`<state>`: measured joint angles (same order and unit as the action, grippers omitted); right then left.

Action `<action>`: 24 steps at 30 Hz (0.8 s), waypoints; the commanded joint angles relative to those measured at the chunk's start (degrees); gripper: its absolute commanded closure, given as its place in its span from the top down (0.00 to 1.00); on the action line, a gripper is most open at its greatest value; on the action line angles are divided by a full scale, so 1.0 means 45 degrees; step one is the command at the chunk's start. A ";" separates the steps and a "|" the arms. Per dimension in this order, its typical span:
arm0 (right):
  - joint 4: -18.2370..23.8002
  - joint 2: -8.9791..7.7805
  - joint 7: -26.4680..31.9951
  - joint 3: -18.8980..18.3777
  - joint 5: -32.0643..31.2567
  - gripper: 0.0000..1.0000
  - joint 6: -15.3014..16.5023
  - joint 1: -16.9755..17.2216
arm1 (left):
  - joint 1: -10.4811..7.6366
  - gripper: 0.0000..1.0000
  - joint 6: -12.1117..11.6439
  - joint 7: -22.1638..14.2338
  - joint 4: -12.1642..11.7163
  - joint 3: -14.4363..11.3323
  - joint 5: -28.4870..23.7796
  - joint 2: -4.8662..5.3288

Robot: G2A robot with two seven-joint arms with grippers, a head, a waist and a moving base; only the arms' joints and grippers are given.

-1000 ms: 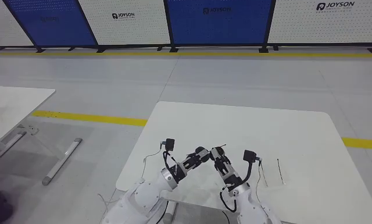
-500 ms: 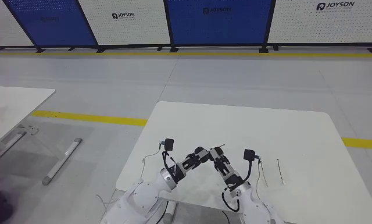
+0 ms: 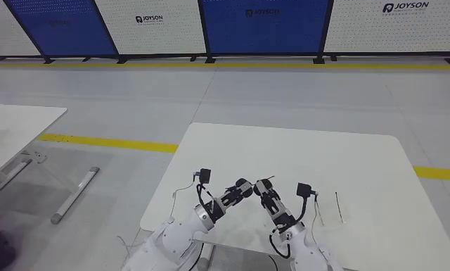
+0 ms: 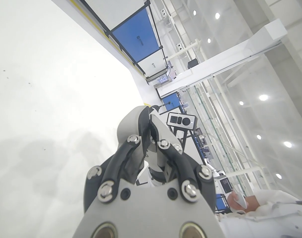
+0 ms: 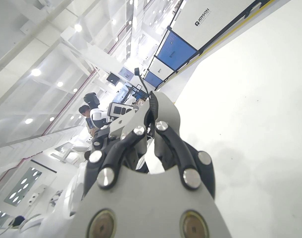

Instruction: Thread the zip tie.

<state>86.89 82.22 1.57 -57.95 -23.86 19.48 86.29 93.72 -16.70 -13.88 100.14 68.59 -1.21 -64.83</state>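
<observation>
2 grippers: left gripper [image 3: 243, 187] and right gripper [image 3: 259, 187], tips almost meeting, both above the table [image 3: 295, 148] well in from its near edge.
Right gripper state: fingers pressed together and pinching 1 black zip tie [image 5: 142, 82]. The tie's head end sticks out past the fingertips, held up off the table.
Left gripper state: fingers closed tight against each other. Can't tell if anything is caught between the pads.
2 loose strips [image 3: 317, 209]: thin and dark, lying flat on the table toward its right side, close to the near edge. They sit side by side but apart, too thin to confirm as ties.
Right wrist view gives: the tie's small square head, the strip curving back into the fingertips, and the grip itself.
Top view gives: the same tie as a short dark line off the right gripper, pointing toward the table's far edge, plus both loose strips and most of the table outline.
Left wrist view gives: closed fingertips close up, with table surface behind them.
Background, top view: 2 blue panels [image 3: 266, 21] beyond the table's far edge, and 1 second table [image 3: 21, 123] well off its left side.
</observation>
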 commanded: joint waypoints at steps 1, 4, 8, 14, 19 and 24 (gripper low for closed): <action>-0.0032 -0.0002 0.0022 0.0020 -0.0019 0.00 -0.0018 -0.0030 | -0.0005 0.00 -0.0017 -0.0004 -0.0008 -0.0007 -0.0026 0.0000; -0.0037 -0.0006 -0.0124 0.0017 -0.0114 0.00 -0.0075 -0.0038 | 0.0000 0.00 -0.0044 0.0040 -0.0013 -0.0012 -0.0044 0.0000; -0.0012 -0.0019 -0.0329 0.0002 -0.0298 0.00 -0.0110 -0.0007 | 0.0003 0.00 -0.0041 0.0115 -0.0037 -0.0011 -0.0015 0.0001; -0.0044 -0.0015 -0.0424 0.0105 -0.0646 0.00 -0.0435 -0.0061 | -0.0003 0.00 -0.0030 0.0083 -0.0043 -0.0029 0.0102 0.0011; -0.0044 -0.0016 -0.0381 0.0165 -0.0631 0.09 -0.0424 -0.0090 | 0.0003 0.00 -0.0046 0.0178 -0.0038 -0.0021 0.0153 0.0013; 0.0062 -0.0035 -0.0545 0.0137 -0.0729 0.22 -0.0405 -0.0005 | -0.0027 0.00 -0.0008 0.0257 -0.0082 -0.0064 0.0219 0.0007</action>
<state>87.09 82.08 -0.78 -57.30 -27.03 17.66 86.22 93.62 -16.76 -12.71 99.80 68.33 -0.23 -64.79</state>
